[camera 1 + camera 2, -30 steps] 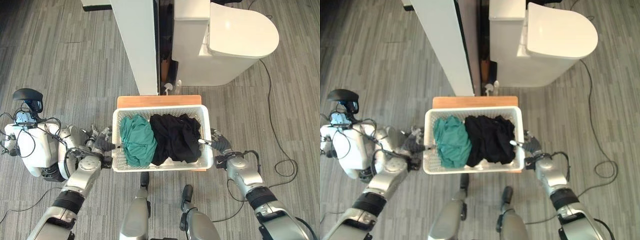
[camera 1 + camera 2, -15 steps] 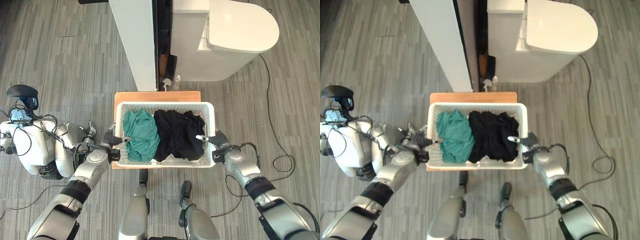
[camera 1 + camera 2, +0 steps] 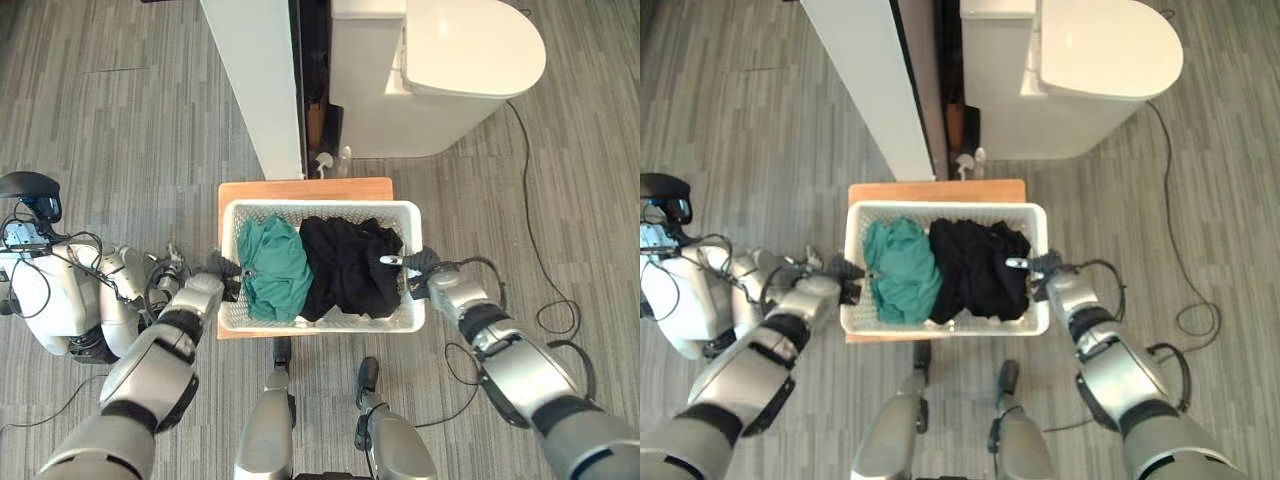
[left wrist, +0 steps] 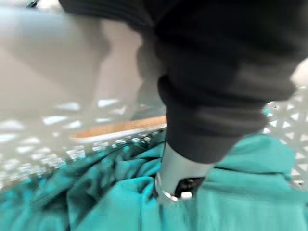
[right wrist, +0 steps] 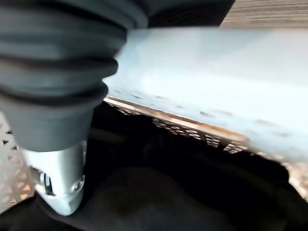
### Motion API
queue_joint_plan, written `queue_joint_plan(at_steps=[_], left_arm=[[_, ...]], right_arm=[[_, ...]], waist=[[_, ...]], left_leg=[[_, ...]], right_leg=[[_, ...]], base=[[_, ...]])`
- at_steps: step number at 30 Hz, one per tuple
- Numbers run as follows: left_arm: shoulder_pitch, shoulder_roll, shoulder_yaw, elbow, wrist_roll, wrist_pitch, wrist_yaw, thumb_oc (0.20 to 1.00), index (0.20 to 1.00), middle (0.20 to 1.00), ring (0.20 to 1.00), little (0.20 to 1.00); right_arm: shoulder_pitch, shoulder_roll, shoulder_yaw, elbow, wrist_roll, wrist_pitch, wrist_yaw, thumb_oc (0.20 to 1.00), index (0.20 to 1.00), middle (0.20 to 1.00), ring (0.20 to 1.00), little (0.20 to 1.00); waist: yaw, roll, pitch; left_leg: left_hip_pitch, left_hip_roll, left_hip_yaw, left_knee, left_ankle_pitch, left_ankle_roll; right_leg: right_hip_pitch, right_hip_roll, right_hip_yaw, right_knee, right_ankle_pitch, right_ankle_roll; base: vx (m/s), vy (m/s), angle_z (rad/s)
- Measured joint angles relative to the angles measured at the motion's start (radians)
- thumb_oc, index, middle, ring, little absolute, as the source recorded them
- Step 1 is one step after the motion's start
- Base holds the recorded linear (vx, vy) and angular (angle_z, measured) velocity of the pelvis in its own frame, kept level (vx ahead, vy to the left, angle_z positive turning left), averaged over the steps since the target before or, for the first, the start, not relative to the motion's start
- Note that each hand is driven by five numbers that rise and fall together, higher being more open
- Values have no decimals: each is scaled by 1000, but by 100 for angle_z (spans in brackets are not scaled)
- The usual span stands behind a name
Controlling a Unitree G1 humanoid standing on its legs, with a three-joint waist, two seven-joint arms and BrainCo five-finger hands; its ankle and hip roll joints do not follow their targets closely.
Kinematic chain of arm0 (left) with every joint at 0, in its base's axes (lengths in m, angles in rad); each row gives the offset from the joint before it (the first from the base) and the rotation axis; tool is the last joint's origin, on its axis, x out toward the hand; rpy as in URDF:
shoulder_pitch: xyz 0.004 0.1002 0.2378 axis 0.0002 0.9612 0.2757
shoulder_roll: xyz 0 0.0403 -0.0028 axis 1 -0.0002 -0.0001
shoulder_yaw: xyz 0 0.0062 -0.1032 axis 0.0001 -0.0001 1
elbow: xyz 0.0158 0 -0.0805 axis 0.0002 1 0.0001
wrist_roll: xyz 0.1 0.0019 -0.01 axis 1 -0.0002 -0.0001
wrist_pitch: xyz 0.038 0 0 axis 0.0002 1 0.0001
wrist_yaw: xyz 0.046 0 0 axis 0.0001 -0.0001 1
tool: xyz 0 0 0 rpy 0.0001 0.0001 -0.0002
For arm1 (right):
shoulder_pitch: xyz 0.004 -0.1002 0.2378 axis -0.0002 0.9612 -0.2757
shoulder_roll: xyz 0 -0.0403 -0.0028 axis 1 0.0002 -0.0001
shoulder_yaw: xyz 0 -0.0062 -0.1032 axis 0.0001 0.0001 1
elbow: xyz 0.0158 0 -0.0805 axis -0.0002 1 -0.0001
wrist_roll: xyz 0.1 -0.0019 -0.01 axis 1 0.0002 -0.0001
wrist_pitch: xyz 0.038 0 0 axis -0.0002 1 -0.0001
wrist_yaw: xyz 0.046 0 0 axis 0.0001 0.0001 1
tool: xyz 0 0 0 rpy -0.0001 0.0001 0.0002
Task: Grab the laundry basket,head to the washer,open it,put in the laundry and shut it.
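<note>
Laundry basket [image 3: 412, 318] on wooden stand [image 3: 300, 189]; left hand [image 3: 222, 268], right hand [image 3: 415, 265] open at side rims.

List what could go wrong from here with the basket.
The basket is about to be held at its two short ends by the left hand and right hand; a slip at either would tip it. The green cloth and black clothes are heaped below the rim but might spill. The second robot on the floor crowds the left arm.

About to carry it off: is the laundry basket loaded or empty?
Loaded. The white laundry basket holds a green garment on the robot's left and black clothes on its right, crumpled rather than folded.
</note>
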Motion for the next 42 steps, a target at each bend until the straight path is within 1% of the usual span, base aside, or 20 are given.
queue_joint_plan(at_steps=[7, 8, 9, 10, 11, 12, 15, 20, 23, 24, 25, 26, 27, 29, 32, 33, 35, 36, 38, 42], left_arm=[[-8, 5, -1, 2, 22, -13, 3, 1000, 1000, 1000, 1000, 1000], [-9, 5, -1, 2, 23, -13, 3, 906, 906, 906, 906, 906], [-10, 5, -1, 2, 27, -13, 3, 718, 718, 718, 718, 718], [-11, 5, -1, 3, 29, -13, 3, 564, 564, 564, 564, 564], [-13, 4, -3, 5, 31, -13, 3, 200, 200, 200, 200, 200], [-17, 2, -7, 12, 33, -13, 3, 200, 200, 200, 200, 200], [-30, -1, -40, 32, 46, -13, 3, 200, 200, 200, 200, 200], [-38, 4, -120, 43, 194, -11, 7, 200, 200, 200, 200, 200], [-9, 34, -146, -21, 240, -7, 7, 200, 200, 200, 200, 200], [15, 59, -143, -86, 267, 10, 7, 200, 200, 200, 200, 200], [63, 99, -140, -218, 280, 22, 6, 200, 200, 200, 200, 200], [91, 136, -134, -285, 318, 14, 1, 200, 200, 200, 200, 200], [113, 151, -116, -340, 328, 31, -2, 200, 200, 200, 200, 200], [233, 233, -72, -581, 349, 53, -22, 200, 200, 200, 200, 200], [342, 309, -32, -794, 396, 62, -49, 200, 200, 200, 200, 200], [375, 336, -25, -881, 434, 54, -62, 200, 200, 200, 200, 200], [369, 337, -21, -926, 477, 55, -83, 200, 200, 200, 200, 200], [360, 334, -22, -941, 500, 55, -104, 200, 200, 200, 200, 200], [345, 307, -20, -991, 462, 31, -156, 200, 200, 200, 200, 200], [337, 249, -25, -1004, 459, 31, -211, 200, 200, 200, 200, 200]], right_arm=[[-3, 6, 3, 8, 30, -31, -1, 1000, 1000, 1000, 1000, 1000], [-4, 6, 3, 9, 32, -31, -1, 1000, 1000, 1000, 1000, 1000], [-8, 6, 3, 14, 40, -32, -1, 1000, 1000, 1000, 1000, 1000], [-13, 8, 3, 22, 41, -32, -1, 922, 922, 922, 922, 922], [-23, 12, 8, 39, 41, -33, 0, 354, 354, 354, 354, 354], [-29, 15, 10, 51, 41, -34, 0, 200, 200, 200, 200, 200], [-42, 25, 11, 83, 40, -33, 1, 200, 200, 200, 200, 200], [-52, 21, 46, 102, 17, -30, -10, 200, 200, 200, 200, 200], [-27, 5, 51, 63, 8, -23, -25, 200, 200, 200, 200, 200], [-4, -21, 47, 11, -4, -5, -33, 200, 200, 200, 200, 200], [43, -44, 38, -73, -7, 8, -36, 200, 200, 200, 200, 200], [82, -72, 23, -107, -9, 5, -35, 200, 200, 200, 200, 200], [109, -82, 3, -157, -9, 19, -36, 200, 200, 200, 200, 200], [241, -151, -45, -367, -19, 38, -33, 200, 200, 200, 200, 200], [413, -233, -135, -612, -49, 55, -9, 200, 200, 200, 200, 200], [484, -265, -174, -694, -63, 52, 3, 200, 200, 200, 200, 200], [529, -291, -233, -749, -69, 54, 28, 200, 200, 200, 200, 200], [531, -307, -257, -750, -71, 54, 47, 200, 200, 200, 200, 200], [562, -346, -313, -754, -79, 56, 72, 200, 200, 200, 200, 200], [651, -392, -399, -793, -80, 56, 133, 200, 200, 200, 200, 200]], waist=[[-4, 0, 0], [-4, 0, 0], [-4, -1, 0], [-4, -1, 0], [-4, -1, 0], [-4, -1, 0], [-4, -3, -2], [-4, -4, -2], [-4, -5, -3], [-4, -6, -3], [-3, -6, -3], [-1, -6, -3], [0, -7, -3], [-2, -9, -2], [-5, -10, -2], [-7, -20, -19], [-10, -28, -44], [-26, -33, -63], [-33, -32, -84], [-56, -28, -99]], left_leg=[[-23, 5, 0, 17, 0, -1], [-23, 5, 0, 18, 0, -1], [-26, 4, 1, 19, 0, -1], [-26, 4, 2, 19, 0, -1], [-27, 3, 4, 19, 0, -1], [-27, 3, 4, 19, 0, -1], [-27, 3, 4, 22, 0, 0], [-27, 3, 4, 30, 0, 0], [-26, 4, 8, 31, 0, 0], [-25, 4, 13, 31, 0, 0], [-24, 4, 15, 30, 0, 0], [-16, 5, 16, 30, 0, 0], [-10, 6, 21, 28, 0, 0], [20, 6, 31, 23, -3, 5], [106, 8, 38, -3, -10, 8], [134, 8, 38, -11, -21, 6], [152, 9, 43, -16, -30, 7], [152, 12, 45, -16, -30, 6], [153, 13, 45, -14, -25, 10], [200, 17, 58, -17, -23, 4]], right_leg=[[-14, 0, 3, 0, 8, -4], [-15, 0, 3, 0, 9, -4], [-17, -1, 3, 0, 11, -4], [-18, -2, 4, 0, 11, -4], [-19, -3, 6, 0, 13, -4], [-20, -3, 6, 0, 13, -3], [-19, -3, 7, 0, 15, -3], [-20, -3, 9, 7, 16, -4], [-23, -4, 16, 12, 16, -4], [-24, -4, 22, 12, 17, -4], [-25, -4, 24, 12, 17, -4], [-19, -4, 26, 13, 17, -4], [-15, -3, 28, 13, 17, -4], [7, -5, 34, 12, 17, -4], [82, -4, 37, 4, 15, -3], [105, -7, 41, 0, 2, -2], [117, -4, 52, 0, -7, -2], [117, -2, 55, 0, -6, -4], [118, 0, 54, 0, -3, -5], [158, 3, 57, 0, -8, -7]], base=[[0, 0, 0], [0, 0, 0], [0, 0, 0], [-2, 19, -3], [-3, 15, -3], [0, 0, 0], [0, 0, 0], [0, 0, 0], [39, 2, -5], [86, -12, -8], [83, -18, -9], [89, -29, -8], [112, -34, -10], [189, -42, -12], [123, -49, -8], [108, -91, -6], [99, -102, -9], [87, -117, -6], [93, -173, -3], [1, -118, -7]])
